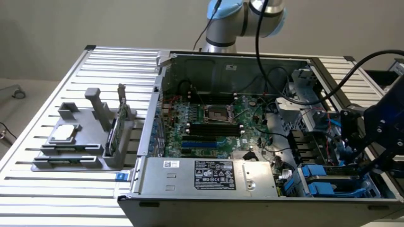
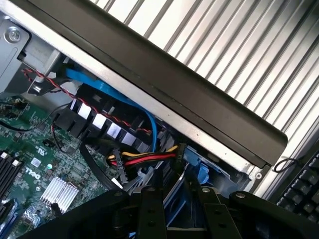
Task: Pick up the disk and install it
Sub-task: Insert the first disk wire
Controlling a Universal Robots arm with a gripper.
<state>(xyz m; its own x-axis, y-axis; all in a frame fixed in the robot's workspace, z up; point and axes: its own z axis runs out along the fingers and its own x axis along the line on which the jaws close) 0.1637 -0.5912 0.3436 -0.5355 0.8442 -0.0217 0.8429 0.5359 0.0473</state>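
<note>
My gripper [image 1: 366,144] hangs over the drive bays at the exterior view's right end of the open computer case [image 1: 158,94]. In the wrist view its two black fingers [image 2: 149,211] stand partly closed on a blue-edged part, which I take to be the disk [image 2: 173,193], seen edge-on. The disk sits low between the fingers, just inside the case's dark side wall [image 2: 199,94], below red, yellow and blue cables [image 2: 144,158] in the picture. Most of the disk is hidden by the fingers and the gripper body.
Other blue drive carriers [image 1: 322,182] fill the bays at the case's front right corner. The motherboard [image 1: 211,125] and the power supply [image 1: 208,175] lie inside the case. A grey fixture [image 1: 73,142] with a small chip and an upright card stands on the slatted table [image 1: 38,189]. A keyboard [image 2: 304,191] lies beside the case.
</note>
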